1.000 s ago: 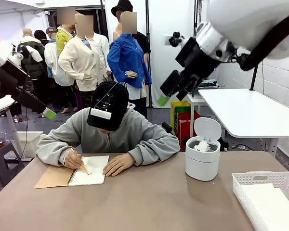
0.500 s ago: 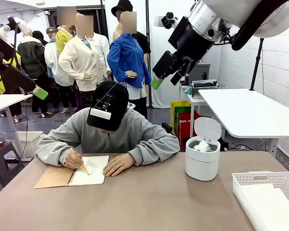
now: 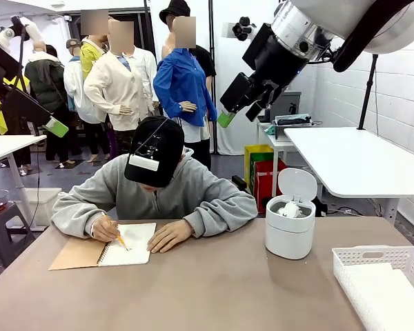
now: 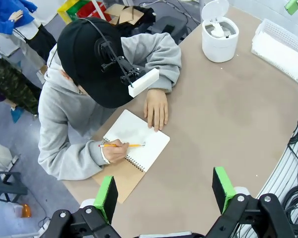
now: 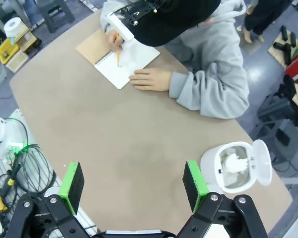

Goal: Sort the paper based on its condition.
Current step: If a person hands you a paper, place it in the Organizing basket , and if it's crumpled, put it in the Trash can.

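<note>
A crumpled white paper wad [image 3: 289, 207] lies inside the open white bin [image 3: 290, 238]; the right wrist view shows the wad [image 5: 232, 166] from above. Smooth white paper [image 3: 390, 293] lies flat in the white basket [image 3: 372, 258] at the table's right front. My left gripper [image 4: 165, 193] hangs open high above the table's left side, with nothing between its fingers. My right gripper [image 5: 133, 186] is open too, high over the table's middle, empty. From the front, the left gripper [image 3: 52, 124] is at upper left and the right gripper [image 3: 236, 116] at upper centre.
A person in a grey hoodie and black cap leans over the far edge, writing with a pencil in a spiral notebook [image 3: 127, 243], one hand [image 3: 167, 236] flat beside it. The bin's lid [image 3: 297, 185] stands up. The basket [image 4: 283, 47] sits by the table's edge.
Both arms rose in the first half second: the right gripper went up and left, the left gripper up. Since then they have hardly moved. The person keeps writing.
</note>
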### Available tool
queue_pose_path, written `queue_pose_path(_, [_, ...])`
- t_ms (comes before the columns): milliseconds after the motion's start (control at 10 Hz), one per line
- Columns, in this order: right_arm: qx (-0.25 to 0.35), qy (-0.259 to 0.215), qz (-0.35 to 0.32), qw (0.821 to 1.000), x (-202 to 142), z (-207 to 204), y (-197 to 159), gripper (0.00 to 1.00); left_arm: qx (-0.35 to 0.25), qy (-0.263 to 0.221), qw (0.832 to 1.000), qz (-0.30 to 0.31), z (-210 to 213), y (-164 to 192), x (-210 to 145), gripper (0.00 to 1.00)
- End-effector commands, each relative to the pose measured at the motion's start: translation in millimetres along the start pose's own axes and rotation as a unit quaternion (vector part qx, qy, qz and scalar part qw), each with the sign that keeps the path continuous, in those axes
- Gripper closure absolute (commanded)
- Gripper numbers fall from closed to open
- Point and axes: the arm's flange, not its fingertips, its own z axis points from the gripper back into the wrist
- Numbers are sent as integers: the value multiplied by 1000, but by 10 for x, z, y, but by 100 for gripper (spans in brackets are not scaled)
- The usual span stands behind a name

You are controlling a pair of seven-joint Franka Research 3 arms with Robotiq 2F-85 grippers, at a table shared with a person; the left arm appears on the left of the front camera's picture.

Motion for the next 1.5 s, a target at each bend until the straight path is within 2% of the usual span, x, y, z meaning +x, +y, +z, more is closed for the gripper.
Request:
queue_pose_path(0, [1, 0, -2, 1000, 8, -5, 1, 0, 2, -2, 1000, 2, 22, 6, 11, 0])
queue_pose_path(500, [1, 0, -2, 1000, 8, -5, 1, 0, 0, -1, 1000, 0, 9, 1, 5, 0])
queue_pose_path(1000, [8, 16, -12, 1000, -122, 137, -106, 0, -4, -5, 999, 32, 185, 18, -203, 0])
queue_pose_path(1400, [4, 13, -21, 1000, -183, 247, -173, 0, -10, 5, 1000, 5, 258, 134, -268, 0])
